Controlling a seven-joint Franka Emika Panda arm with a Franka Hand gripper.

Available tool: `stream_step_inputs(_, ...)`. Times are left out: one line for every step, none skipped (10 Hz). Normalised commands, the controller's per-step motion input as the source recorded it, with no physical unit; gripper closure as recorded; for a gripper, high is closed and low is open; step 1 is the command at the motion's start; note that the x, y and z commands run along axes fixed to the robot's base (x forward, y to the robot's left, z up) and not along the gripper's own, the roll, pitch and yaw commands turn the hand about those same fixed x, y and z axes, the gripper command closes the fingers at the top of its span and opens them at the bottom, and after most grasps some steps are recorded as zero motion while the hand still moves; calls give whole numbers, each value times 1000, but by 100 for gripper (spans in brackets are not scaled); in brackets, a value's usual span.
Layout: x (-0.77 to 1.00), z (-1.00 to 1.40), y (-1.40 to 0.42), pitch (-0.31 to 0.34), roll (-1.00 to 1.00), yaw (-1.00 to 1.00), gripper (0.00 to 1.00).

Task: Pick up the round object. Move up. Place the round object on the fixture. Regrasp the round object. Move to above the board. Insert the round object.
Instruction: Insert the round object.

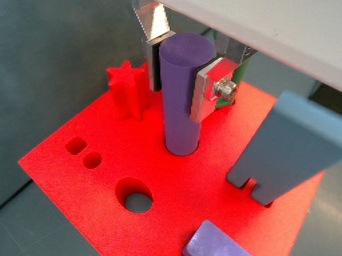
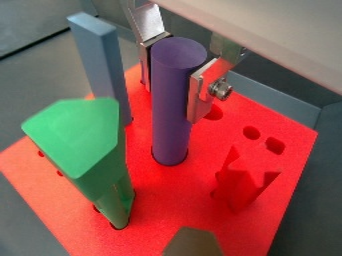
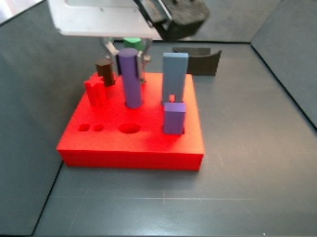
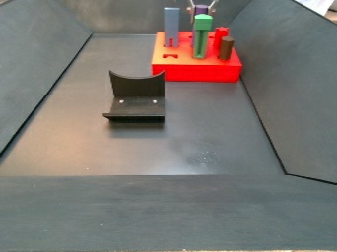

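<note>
Gripper (image 1: 185, 62) above the board (image 1: 94, 185), silver fingers (image 1: 214, 84) clamped on the upper part of the round object (image 1: 183, 95) — upright, its lower end at a hole in the red top. Close by: blue bar (image 2: 102, 65), green peg (image 2: 87, 150), red star peg (image 1: 128, 88). Fixture (image 4: 134, 96) well apart — bare.

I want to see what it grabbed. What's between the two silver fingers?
The purple peg stands between the tool's fingers, its bottom on the red board. Both wrist views show this.
</note>
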Motion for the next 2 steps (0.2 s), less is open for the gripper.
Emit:
stream_step_inputs(89,-17,0,0,-6,-29,100)
stream_step_inputs(0,0,0,0,0,0,100)
